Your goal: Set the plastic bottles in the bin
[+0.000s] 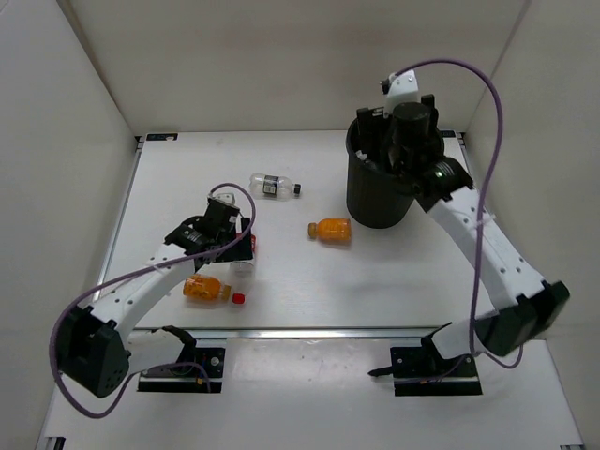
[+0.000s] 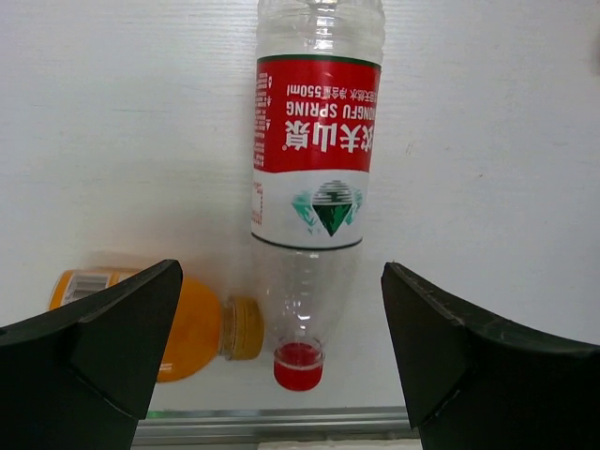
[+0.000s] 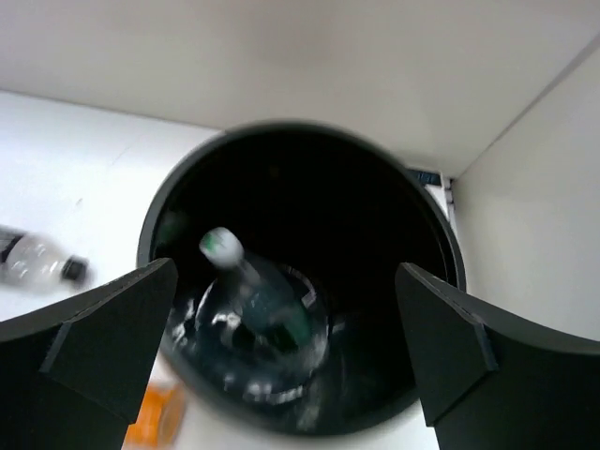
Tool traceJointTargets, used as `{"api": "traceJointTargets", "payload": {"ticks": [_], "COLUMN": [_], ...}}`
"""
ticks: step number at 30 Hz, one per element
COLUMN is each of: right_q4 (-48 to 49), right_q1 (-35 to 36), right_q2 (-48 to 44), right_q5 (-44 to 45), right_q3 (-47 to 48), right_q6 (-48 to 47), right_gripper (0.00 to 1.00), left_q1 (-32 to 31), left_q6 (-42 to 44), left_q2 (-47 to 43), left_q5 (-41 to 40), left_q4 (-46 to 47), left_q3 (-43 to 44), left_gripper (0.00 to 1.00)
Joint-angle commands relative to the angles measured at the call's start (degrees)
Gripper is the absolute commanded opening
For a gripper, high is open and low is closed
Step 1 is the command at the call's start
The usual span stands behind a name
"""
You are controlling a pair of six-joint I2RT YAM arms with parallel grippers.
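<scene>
Top external view: a tall round black bin (image 1: 375, 197) with a wide rim, tapering downward, is seen; all places below are given from it.
Right gripper (image 3: 286, 281): held above the bin's mouth, jaws spread wide, nothing gripped.
Green-label bottle (image 3: 258, 305): clear, pale cap, seen tilted inside the bin, blurred.
Nearer orange bottle (image 1: 331, 230): orange-filled, laid on its side just left of the bin's base.
Dark-label bottle (image 1: 272, 185): clear, black cap turned toward the bin, laid flat further left.
Left gripper (image 2: 279, 281): well left of the bin, jaws wide apart, nothing clasped.
Red-white bottle (image 2: 317, 159): clear, red cap, laid between those jaws, untouched.
Second orange bottle (image 2: 187, 328): gold cap, just beside the red cap, farthest from the bin.
</scene>
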Motion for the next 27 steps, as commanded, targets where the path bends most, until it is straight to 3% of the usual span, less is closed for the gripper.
{"api": "traceJointTargets", "payload": {"ticks": [1,4,9,14,15,19,21,27], "right_q4": [-10.63,-18.46,-21.64,-22.43,-22.60,-24.97,-26.99,-27.08], "right_q1": [4.72,11.92,13.89,6.53,5.29,-4.73,-9.21,-8.54], "right_q2": [-9.55,-14.83,-25.36,-34.68,-37.05,-42.08,-42.53,-42.96], "right_q5": [-2.20,-7.29,-18.73,-24.69,-25.85,-30.16,-31.91,-30.53], "right_q3": [-4.11,-9.30,-29.22,-40.76,-43.05,-46.14,-46.76,-48.08], "right_q6": [6.23,12.79,26.79,33.21,32.96,29.98,27.69,25.92], "right_gripper": [0.99,0.99,0.99,0.99,0.99,0.99,0.99,0.99], "left_q1": [-0.18,-0.63,0.60,0.26,-0.44,-1.76,-1.86,-7.37], "left_q6": [2.39,3.01,3.18,2.83,3.00,1.43,1.17,3.79], "left_q2": [4.33,10.30,15.67,19.18,20.06,20.60,18.24,12.95], "left_q5": [1.08,-0.06,-1.04,0.37,0.29,-0.50,-0.42,1.08], "left_q4": [5.60,5.88,8.24,12.36,12.64,12.74,12.12,17.01], "left_q3": [0.71,2.46,2.04,1.50,1.68,6.32,9.31,26.70], "left_gripper": [0.98,0.99,0.98,0.97,0.94,0.55,0.43,0.51]}}
